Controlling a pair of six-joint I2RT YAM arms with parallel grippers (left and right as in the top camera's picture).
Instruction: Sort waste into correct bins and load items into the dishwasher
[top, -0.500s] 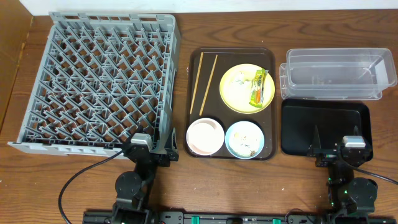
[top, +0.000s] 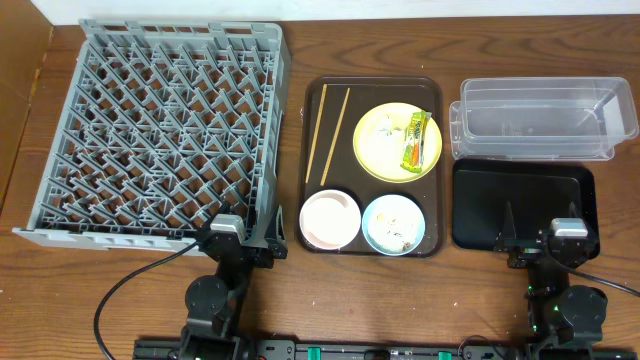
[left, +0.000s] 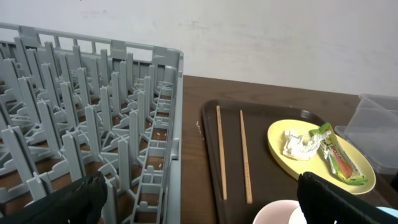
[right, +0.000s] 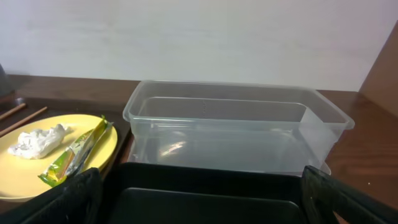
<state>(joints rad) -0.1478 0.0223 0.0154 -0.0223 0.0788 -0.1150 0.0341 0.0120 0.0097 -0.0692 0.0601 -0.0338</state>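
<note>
**A:** Started at the left. Found the grey dish rack bare of dishes, not yet loaded. Spotted the left tool just beside its near right corner, jaws spread wide, gripping nothing.

**B:** Judged that corner a hazard?

**A:** Did. Feared a clipped rack wall on any quick swing toward the brown tray — too little room there.

**B:** And on the tray?

**A:** Counted two chopsticks lying flat along its left side, a pinkish bowl and a light blue bowl at the near end, and a yellow plate at the far right. Noted whitish crumbs in the blue bowl. Noted also a white clump on the plate, just beside the green-and-yellow wrapper.

**B:** Worried about the wrapper?

**A:** Expected a pinch there to drag food along, or to skid the plate. Rated the chopsticks worse — thin, flat, likely to slip from the jaws or roll.

**B:** Farther right?

**A:** Saw the clear tub and, nearer, the black tray, both holding no waste. Placed the right tool high over the black tray's near edge, jaws likewise wide apart, empty. Suspected a nudged tray on lift-off, or waste dropped in the wrong bin.
</note>
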